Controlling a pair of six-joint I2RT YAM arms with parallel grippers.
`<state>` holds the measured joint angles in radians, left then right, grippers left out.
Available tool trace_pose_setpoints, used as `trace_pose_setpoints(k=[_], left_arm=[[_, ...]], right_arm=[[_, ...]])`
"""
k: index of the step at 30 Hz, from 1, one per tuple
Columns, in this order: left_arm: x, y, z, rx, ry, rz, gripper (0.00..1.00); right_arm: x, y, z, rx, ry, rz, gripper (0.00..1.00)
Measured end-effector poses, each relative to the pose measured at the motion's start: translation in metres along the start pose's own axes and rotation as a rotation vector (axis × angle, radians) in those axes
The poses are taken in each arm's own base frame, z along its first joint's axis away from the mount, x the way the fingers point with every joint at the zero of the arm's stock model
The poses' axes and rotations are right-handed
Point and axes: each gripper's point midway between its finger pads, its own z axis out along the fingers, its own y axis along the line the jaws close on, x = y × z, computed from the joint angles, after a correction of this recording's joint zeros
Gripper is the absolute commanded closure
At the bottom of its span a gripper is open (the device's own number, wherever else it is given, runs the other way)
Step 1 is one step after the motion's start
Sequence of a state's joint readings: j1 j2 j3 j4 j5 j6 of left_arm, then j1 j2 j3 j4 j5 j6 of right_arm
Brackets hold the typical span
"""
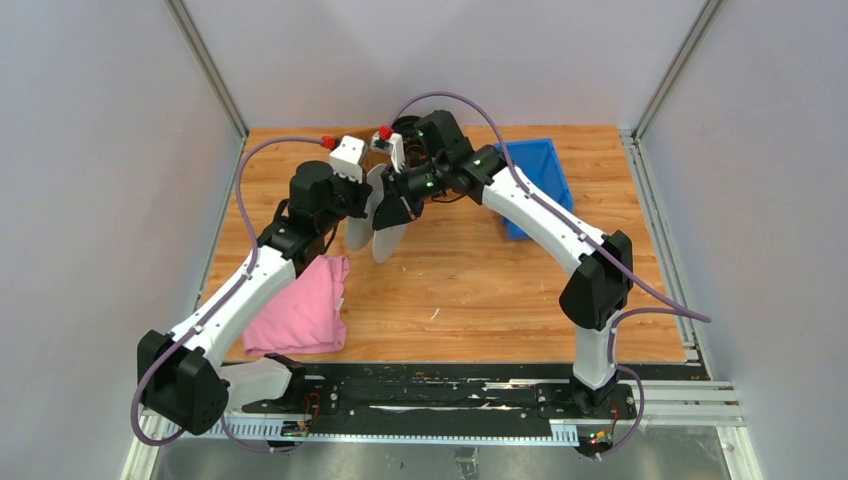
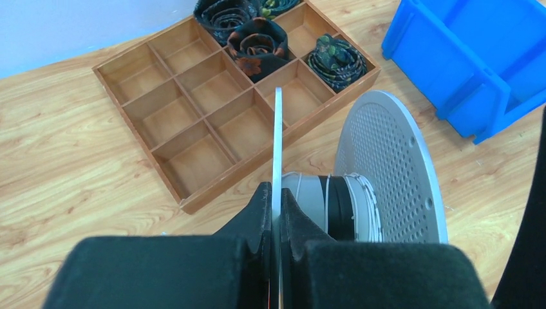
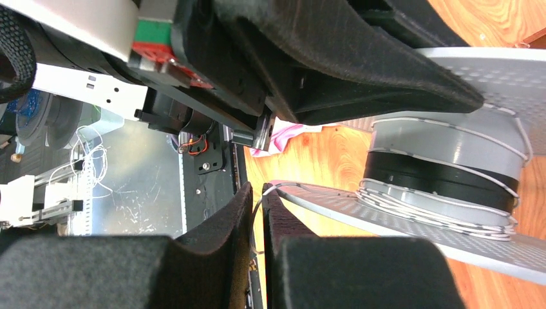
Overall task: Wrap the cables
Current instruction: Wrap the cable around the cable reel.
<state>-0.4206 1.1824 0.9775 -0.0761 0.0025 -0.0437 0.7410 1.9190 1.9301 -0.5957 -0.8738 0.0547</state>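
A grey spool (image 2: 335, 206) with two perforated flanges hangs above the table between both arms (image 1: 375, 225). My left gripper (image 2: 277, 193) is shut on the thin edge of one flange (image 2: 277, 129). The other flange (image 2: 386, 161) stands to its right. Turns of the thin white cable (image 3: 438, 215) lie round the hub (image 3: 444, 167), bunched against the lower flange. A loose end of the cable (image 3: 256, 215) runs off that flange's rim into my right gripper (image 3: 257, 190), whose fingers are shut on it just beside the spool.
A wooden compartment tray (image 2: 193, 129) lies behind the spool, with dark coiled bundles (image 2: 257, 42) in its far cells. A blue bin (image 2: 476, 58) stands at the right. A pink cloth (image 1: 300, 310) lies near the left arm.
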Motion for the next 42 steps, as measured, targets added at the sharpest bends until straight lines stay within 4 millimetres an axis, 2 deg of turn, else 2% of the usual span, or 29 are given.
trace_pose_setpoints(k=[7,20,31,35,38,42], left_arm=[[0.005,-0.002,0.0,0.013,0.013,0.012,1.0],[0.005,-0.006,0.0,0.052,0.01,0.064,1.0],[0.006,-0.03,-0.004,0.206,-0.023,0.147,1.0],[0.002,-0.039,-0.008,0.265,-0.054,0.177,1.0],[0.007,-0.047,-0.01,0.316,-0.053,0.208,0.99],[0.016,-0.058,-0.015,0.391,-0.043,0.24,1.0]], right_arm=[[-0.002,-0.005,-0.004,0.01,-0.008,0.0,0.99],[-0.001,-0.009,-0.009,0.017,-0.009,0.011,0.99],[0.001,0.002,-0.013,-0.049,0.003,0.03,0.99],[-0.004,0.007,-0.012,-0.077,-0.015,0.067,0.99],[-0.005,0.006,-0.009,-0.085,-0.027,0.11,0.99],[0.0,-0.006,-0.005,-0.071,-0.044,0.18,0.99]])
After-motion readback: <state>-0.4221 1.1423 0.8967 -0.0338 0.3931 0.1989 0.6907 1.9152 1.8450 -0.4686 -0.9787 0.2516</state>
